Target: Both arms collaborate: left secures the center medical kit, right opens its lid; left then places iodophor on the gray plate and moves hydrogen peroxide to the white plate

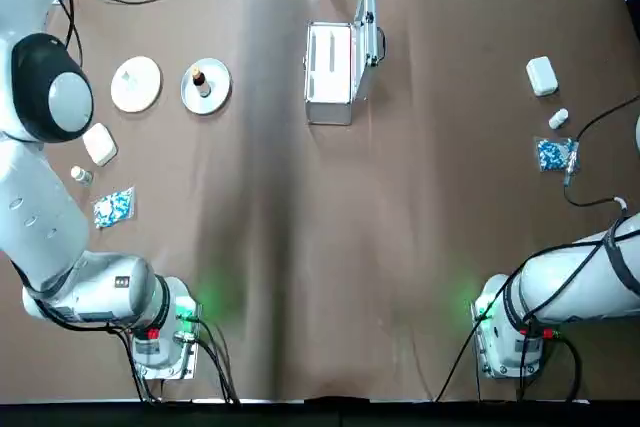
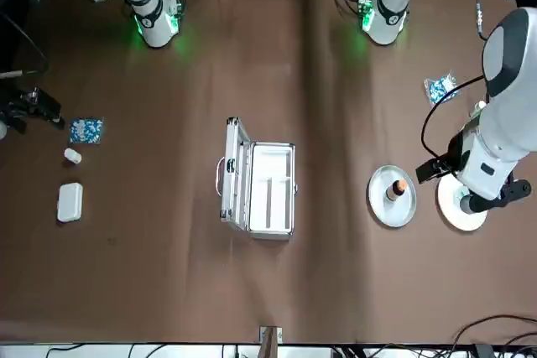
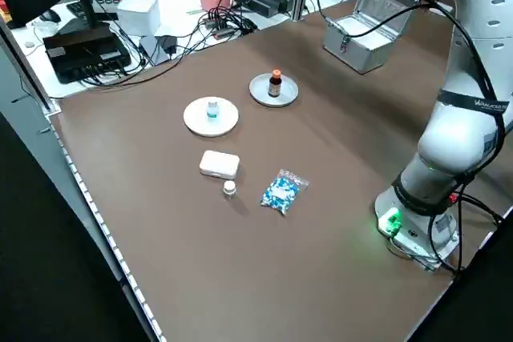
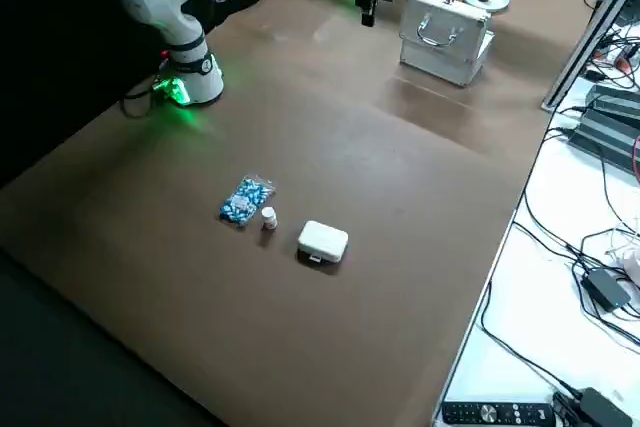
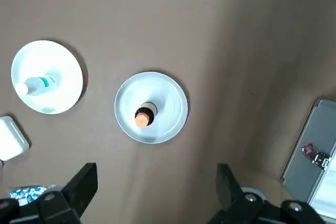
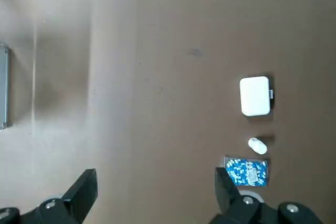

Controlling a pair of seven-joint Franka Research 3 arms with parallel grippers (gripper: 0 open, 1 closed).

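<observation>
Lift the left gripper (image 5: 157,174), wide open and empty at far left, straight up, or risk toppling the iodophor (image 5: 146,114) on the gray plate (image 5: 169,88) or hydrogen peroxide (image 5: 35,85) on the white plate (image 5: 39,53) by swinging low, with the right gripper (image 6: 156,171) spread, empty, at right.

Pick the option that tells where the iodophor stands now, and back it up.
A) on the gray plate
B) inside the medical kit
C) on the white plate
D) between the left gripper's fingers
A: the iodophor stands within the raised rim of the gray plate, while the white plate holds the hydrogen peroxide instead.
</observation>
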